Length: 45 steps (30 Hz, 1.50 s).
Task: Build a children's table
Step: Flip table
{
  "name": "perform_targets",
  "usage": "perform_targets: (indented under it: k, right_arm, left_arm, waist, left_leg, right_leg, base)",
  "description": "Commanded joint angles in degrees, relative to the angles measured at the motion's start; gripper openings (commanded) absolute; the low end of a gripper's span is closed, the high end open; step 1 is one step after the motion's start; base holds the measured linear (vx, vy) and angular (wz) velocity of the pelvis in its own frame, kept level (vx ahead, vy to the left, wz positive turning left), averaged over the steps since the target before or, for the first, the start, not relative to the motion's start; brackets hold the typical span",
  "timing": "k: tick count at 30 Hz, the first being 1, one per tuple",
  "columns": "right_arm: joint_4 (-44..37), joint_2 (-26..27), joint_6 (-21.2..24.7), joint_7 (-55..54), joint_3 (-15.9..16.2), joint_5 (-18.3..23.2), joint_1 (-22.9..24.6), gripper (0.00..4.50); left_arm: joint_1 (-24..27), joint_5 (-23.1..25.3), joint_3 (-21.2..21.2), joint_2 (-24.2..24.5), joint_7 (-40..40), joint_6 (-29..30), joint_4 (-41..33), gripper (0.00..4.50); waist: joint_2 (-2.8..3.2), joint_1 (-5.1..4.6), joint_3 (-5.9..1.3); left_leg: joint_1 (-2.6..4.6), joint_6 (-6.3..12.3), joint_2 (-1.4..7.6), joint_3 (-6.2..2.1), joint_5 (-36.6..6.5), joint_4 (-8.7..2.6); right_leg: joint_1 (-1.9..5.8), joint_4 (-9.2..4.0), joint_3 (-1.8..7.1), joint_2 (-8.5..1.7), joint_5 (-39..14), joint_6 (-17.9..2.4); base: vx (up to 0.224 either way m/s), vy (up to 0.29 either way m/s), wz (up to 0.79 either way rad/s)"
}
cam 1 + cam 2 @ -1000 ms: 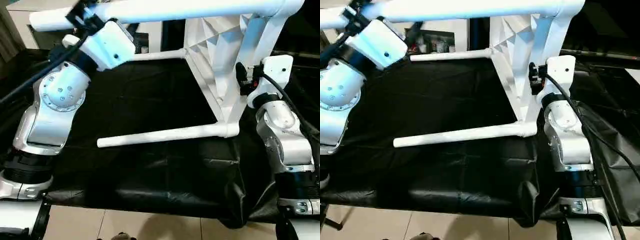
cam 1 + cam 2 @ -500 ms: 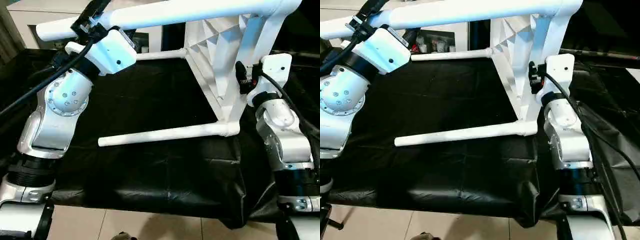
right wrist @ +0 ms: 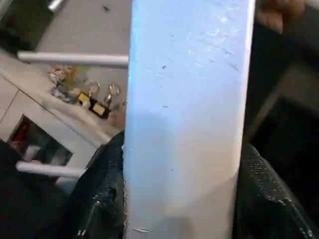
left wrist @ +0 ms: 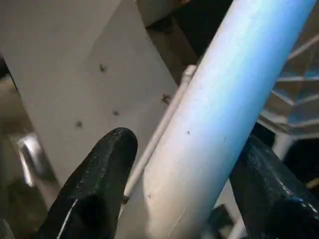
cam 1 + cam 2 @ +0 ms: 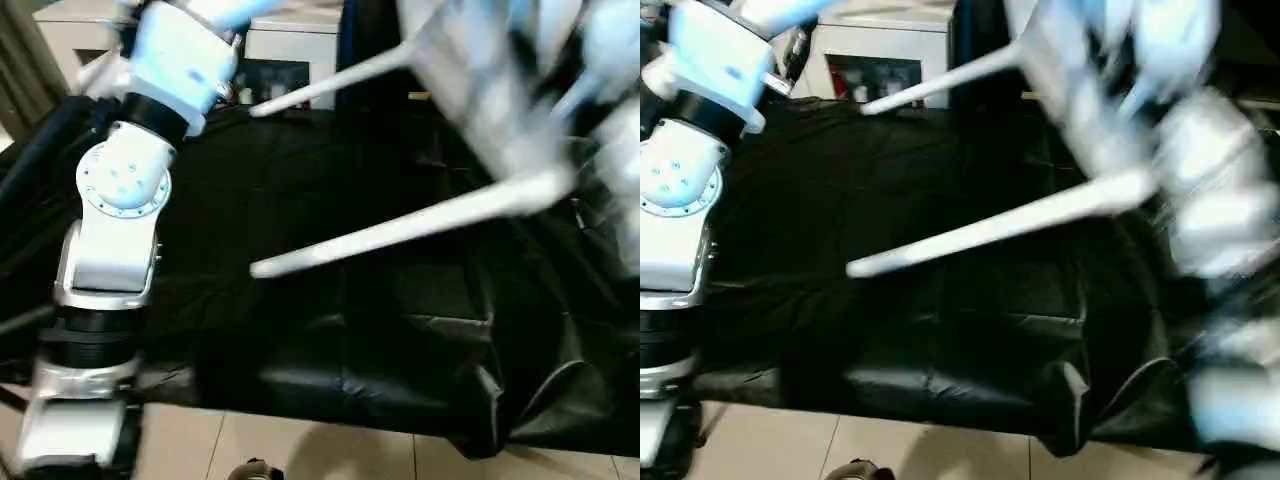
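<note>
The left jaws (image 4: 184, 189) are clamped on a white tapered tubular plastic leg (image 4: 214, 114) of the children's table: one black finger (image 4: 94, 189) presses against one side of the tube and the other finger against the opposite side, at the lower part of the left wrist view. The right jaws (image 3: 182, 199) are likewise closed around a broad white plastic part of the table (image 3: 189, 109), with a black finger (image 3: 99, 194) bearing on each side of it, at the bottom of the right wrist view.

In the head views the all-white plastic children's table (image 5: 500, 110) is held tilted in the upper right of the frame, heavily blurred. Two of its long legs run from there toward the left: one leg (image 5: 400, 230) slants down across the middle of the frame, its free end at centre left, and a second leg (image 5: 330, 80) lies higher, near the top centre. Beneath them spreads the counter covered in black sheeting (image 5: 330, 340), which hangs in folds at the lower right. The silver left forearm (image 5: 110, 220) rises along the left edge. Pale floor tiles (image 5: 330, 450) show along the bottom.
</note>
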Motion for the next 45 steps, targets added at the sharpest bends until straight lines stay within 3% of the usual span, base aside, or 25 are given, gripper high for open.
perform_targets:
  k: [1, 5, 7, 8, 9, 15, 17, 18, 19, 22, 23, 24, 26, 27, 29, 31, 33, 34, 36, 38, 39, 40, 41, 42, 45]
  right_arm:
    - [2.8, -5.36, 0.29, 10.44, 3.6, -4.04, 0.87, 1.93]
    - [7.54, -10.95, -1.07, 17.37, 6.96, -7.76, -5.85, 1.93]
    - [8.95, -11.64, -1.37, 18.89, 7.74, -8.31, -7.95, 1.93]
    - [11.67, -12.26, -2.61, 21.3, 9.24, -9.56, -11.79, 1.93]
    - [11.67, -12.26, -2.61, 21.3, 9.24, -9.56, -11.79, 1.93]
    - [23.4, -9.84, -10.34, 24.9, 15.02, -15.22, -23.97, 1.93]
    - [26.25, -8.47, -11.79, 25.43, 16.29, -16.11, -26.48, 1.93]
    - [31.66, -5.71, -15.23, 26.0, 18.78, -18.18, -30.36, 1.93]
    - [33.73, -4.41, -16.44, 25.91, 19.61, -18.93, -31.64, 1.93]
    - [37.95, -1.3, -18.9, 24.3, 21.58, -20.9, -33.84, 1.93]
    - [40.43, 0.78, -20.47, 22.82, 23.13, -22.43, -34.98, 1.93]
    - [41.44, 1.85, -21.11, 22.2, 23.89, -23.11, -35.39, 1.93]
    - [42.52, 3.78, -22.0, 21.94, 24.66, -23.41, -35.63, 1.93]
    - [42.7, 4.67, -22.03, 21.78, 24.86, -23.41, -35.57, 1.93]
    - [43.08, 5.55, -22.43, 21.54, 25.19, -23.68, -35.61, 1.93]
    - [43.57, 6.86, -23.06, 21.11, 25.75, -24.14, -35.7, 1.93]
    - [46.03, 8.82, -25.04, 19.67, 26.64, -25.46, -36.99, 1.93]
    - [47.05, 9.31, -25.94, 18.16, 27.07, -26.36, -37.8, 1.93]
    - [48.01, 9.64, -26.76, 16.68, 27.41, -27.23, -38.55, 1.93]
    - [50.46, 10.3, -28.72, 14.24, 27.53, -28.88, -40.07, 1.93]
    - [50.9, 10.46, -29.38, 12.88, 27.55, -29.47, -40.6, 1.93]
    - [50.9, 10.46, -29.38, 12.88, 27.55, -29.47, -40.6, 1.93]
    - [50.87, 10.45, -29.46, 12.61, 27.58, -29.57, -40.65, 1.93]
    - [50.43, 10.64, -31.24, 8.1, 27.75, -30.88, -41.61, 1.93]
    - [49.33, 10.9, -32.24, 6.93, 27.71, -31.02, -41.71, 1.93]
  left_arm:
    - [-0.18, -6.57, 11.77, -1.0, 7.05, 3.56, 2.49, 2.8]
    - [1.05, -9.53, 13.89, -3.02, 7.0, 6.23, 4.07, 2.76]
    - [1.5, -10.01, 14.15, -3.38, 6.92, 7.19, 4.51, 2.76]
    - [2.62, -10.15, 14.31, -3.85, 7.11, 8.46, 5.45, 2.72]
    - [2.62, -10.15, 14.31, -3.85, 7.11, 8.46, 5.45, 2.69]
    - [5.98, -9.59, 13.85, -4.22, 9.01, 12.31, 6.18, 2.53]
    - [6.88, -9.2, 13.8, -4.13, 9.55, 12.96, 6.35, 2.43]
    - [8.54, -8.9, 13.41, -3.51, 11.0, 14.53, 6.44, 2.37]
    - [9.19, -8.84, 13.32, -3.27, 11.45, 14.65, 6.51, 2.29]
    - [10.73, -8.78, 13.15, -2.96, 11.72, 14.84, 6.34, 2.14]
    - [11.94, -8.58, 12.96, -2.62, 11.31, 15.02, 6.35, 2.1]
    - [12.6, -8.53, 12.88, -2.41, 11.0, 15.15, 6.45, 2.05]
    - [13.73, -8.05, 12.89, -1.89, 10.84, 15.18, 6.68, 1.94]
    - [14.38, -7.87, 12.68, -1.41, 10.27, 15.44, 6.85, 1.89]
    - [15.13, -7.68, 12.63, -0.89, 9.81, 15.56, 6.95, 1.87]
    - [16.41, -7.51, 12.59, -0.07, 8.95, 15.86, 7.03, 1.76]
    - [17.96, -8.02, 13.53, 0.54, 9.41, 16.0, 6.88, 1.68]
    - [18.68, -7.95, 13.89, 0.7, 10.0, 15.48, 6.81, 1.68]
    - [19.21, -7.94, 14.07, 0.85, 10.4, 14.84, 6.81, 1.64]
    - [20.13, -8.79, 13.86, 0.86, 11.06, 12.51, 6.75, 1.63]
    - [20.66, -9.4, 13.97, 0.3, 11.29, 10.12, 6.65, 1.62]
    - [20.66, -9.4, 13.97, 0.3, 11.29, 10.12, 6.65, 1.61]
    - [20.76, -9.46, 13.97, 0.2, 11.32, 9.91, 6.61, 1.61]
    - [23.04, -10.62, 13.78, -1.71, 11.57, 4.91, 6.57, 1.6]
    - [24.41, -10.87, 13.87, -2.69, 12.13, 3.38, 7.72, 1.6]
  waist:
    - [-1.42, -0.52, -3.71]
    - [-1.45, -0.84, -3.51]
    - [-1.65, -1.28, -3.33]
    - [-1.62, -1.44, -3.3]
    - [-1.55, -1.61, -3.45]
    - [-2.11, -3.23, -3.25]
    - [-2.06, -3.81, -3.21]
    - [-2.01, -4.05, -3.3]
    - [-2.26, -4.76, -3.21]
    - [-2.44, -5.15, -3.66]
    - [-2.37, -5.21, -3.41]
    - [-2.54, -5.35, -3.6]
    - [-1.95, -5.23, -3.49]
    - [-2.56, -5.29, -3.54]
    - [-2.51, -4.95, -3.82]
    - [-2.66, -4.87, -3.81]
    - [-2.76, -5.03, -3.67]
    - [-3.36, -5.5, -3.48]
    - [-3.03, -5.66, -3.16]
    - [-3.09, -6.04, -3.0]
    - [-3.59, -6.1, -2.85]
    - [-3.38, -6.16, -2.93]
    - [-3.33, -6.2, -2.99]
    - [-3.67, -6.29, -3.05]
    - [-3.57, -6.71, -3.31]
  left_leg:
    - [1.77, 3.69, 2.84, -1.5, -6.76, -3.03]
    - [1.83, 2.51, 2.87, -1.6, -10.16, -3.06]
    - [1.7, 1.9, 2.81, -1.67, -12.18, -3.08]
    - [1.48, 1.6, 2.84, -1.79, -12.41, -3.15]
    - [1.58, 1.33, 2.87, -1.87, -12.85, -3.07]
    - [1.21, 1.38, 2.82, -1.88, -15.58, -2.83]
    - [0.92, 1.8, 2.81, -1.96, -14.91, -2.81]
    - [0.9, 1.84, 2.95, -1.95, -14.58, -2.76]
    - [0.58, 2.22, 2.79, -1.93, -14.3, -2.84]
    - [0.46, 4.5, 2.95, -1.83, -9.3, -2.35]
    - [0.47, 5.25, 2.87, -1.74, -9.48, -2.38]
    - [0.42, 5.27, 3.04, -1.8, -9.37, -2.24]
    - [0.85, 4.24, 3.35, -1.9, -9.52, -2.58]
    - [0.89, 4.09, 3.41, -1.79, -9.02, -2.57]
    - [1.4, 4.06, 3.52, -1.8, -5.68, -2.44]
    - [1.27, 4.07, 3.5, -1.83, -3.97, -2.41]
    - [1.25, 3.06, 3.6, -1.93, -5.32, -2.55]
    - [1.18, 2.09, 3.55, -1.87, -8.28, -2.78]
    - [1.4, 0.52, 3.64, -1.93, -12.39, -3.08]
    - [1.46, -1.18, 3.56, -1.98, -16.04, -3.31]
    - [1.4, -1.79, 3.59, -2.05, -18.18, -3.41]
    - [1.45, -2.38, 3.6, -2.12, -19.0, -3.46]
    - [1.44, -2.54, 3.61, -2.18, -18.65, -3.46]
    - [1.27, -2.37, 3.6, -2.16, -16.81, -3.36]
    - [1.12, -0.83, 3.43, -1.95, -12.98, -3.0]
  right_leg:
    - [2.41, -4.02, 1.92, -2.3, -1.45, -14.46]
    - [2.36, -4.57, 1.9, -2.6, -6.44, -13.89]
    - [2.23, -4.87, 1.88, -2.57, -9.2, -13.43]
    - [2.33, -4.85, 1.87, -2.65, -9.8, -12.77]
    - [2.21, -4.71, 1.79, -2.66, -10.04, -12.95]
    - [1.76, -4.88, 1.74, -2.63, -12.21, -13.01]
    - [1.78, -4.71, 1.74, -2.51, -11.11, -13.31]
    - [1.71, -4.51, 1.74, -2.53, -10.14, -13.63]
    - [1.81, -4.5, 1.59, -2.22, -9.09, -13.82]
    - [1.89, -3.7, 1.67, -2.19, -1.63, -15.82]
    - [1.75, -3.81, 1.65, -2.09, -1.71, -16.35]
    - [1.72, -3.51, 1.62, -2.24, -1.87, -16.73]
    - [1.65, -3.5, 1.71, -2.07, -0.79, -16.84]
    - [1.72, -3.4, 1.73, -1.95, 0.52, -16.89]
    - [1.74, -2.76, 1.75, -1.8, 7.17, -17.37]
    - [1.85, -2.37, 1.72, -1.7, 10.19, -17.98]
    - [1.87, -2.24, 1.63, -1.9, 9.3, -18.0]
    - [1.94, -2.59, 1.61, -1.9, 5.93, -17.63]
    - [1.7, -3.07, 1.88, -2.19, 1.01, -16.76]
    - [1.45, -3.34, 1.97, -2.08, -2.26, -15.78]
    - [1.4, -3.53, 2.07, -2.2, -4.69, -14.95]
    - [1.37, -3.63, 2.14, -2.25, -5.37, -14.18]
    - [1.36, -3.54, 2.15, -2.24, -4.73, -13.99]
    - [1.45, -3.3, 2.15, -2.18, -2.6, -13.93]
    - [1.73, -2.93, 2.16, -2.09, 2.64, -14.32]
  base:
    - [0.0, 0.0, 0.0]
    - [0.0, 0.0, 0.0]
    - [0.0, 0.0, 0.0]
    - [0.0, 0.0, 0.0]
    - [0.0, 0.0, 0.0]
    - [0.0, 0.0, 0.0]
    - [0.0, 0.0, 0.0]
    - [0.0, 0.0, 0.0]
    - [0.0, 0.0, 0.0]
    - [0.0, 0.0, 0.0]
    - [0.0, 0.0, 0.0]
    - [0.0, 0.0, 0.0]
    - [0.0, 0.0, 0.0]
    - [0.0, 0.0, 0.0]
    - [0.0, 0.0, 0.0]
    - [0.0, 0.0, 0.0]
    - [0.0, 0.0, 0.0]
    - [0.0, 0.0, 0.0]
    - [0.0, 0.0, 0.0]
    - [0.0, 0.0, 0.0]
    - [0.0, 0.0, 0.0]
    - [0.0, 0.0, 0.0]
    - [0.0, 0.0, 0.0]
    - [0.0, 0.0, 0.0]
    - [0.0, 0.0, 0.0]
